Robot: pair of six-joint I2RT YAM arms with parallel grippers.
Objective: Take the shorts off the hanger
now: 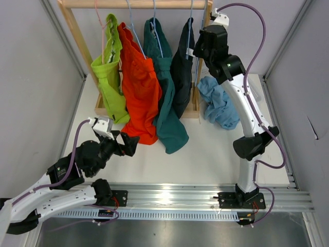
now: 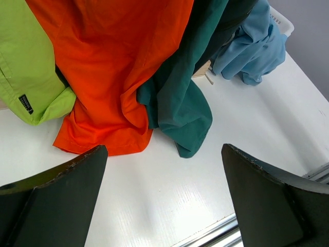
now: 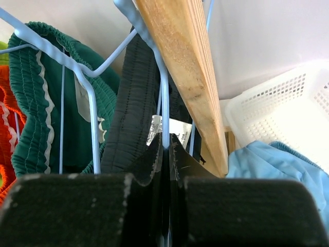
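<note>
Four shorts hang on wire hangers from the wooden rack (image 1: 133,4): lime green (image 1: 110,82), orange-red (image 1: 139,92), teal (image 1: 167,108) and dark navy (image 1: 182,72). The light blue shorts (image 1: 218,103) lie crumpled on the table to the right of the rack. My right gripper (image 3: 166,144) is up at the rack's right end, shut on the blue hanger wire (image 3: 165,103) that carries the navy shorts (image 3: 131,113). My left gripper (image 2: 163,149) hovers well above the table, open and empty, just in front of the orange-red hem (image 2: 113,67) and teal hem (image 2: 180,103).
The rack's wooden post (image 3: 190,77) runs close beside my right fingers. A white perforated basket (image 3: 282,113) sits behind the light blue shorts (image 3: 277,170). Grey walls close in both sides, and a metal rail (image 1: 180,198) lines the near table edge.
</note>
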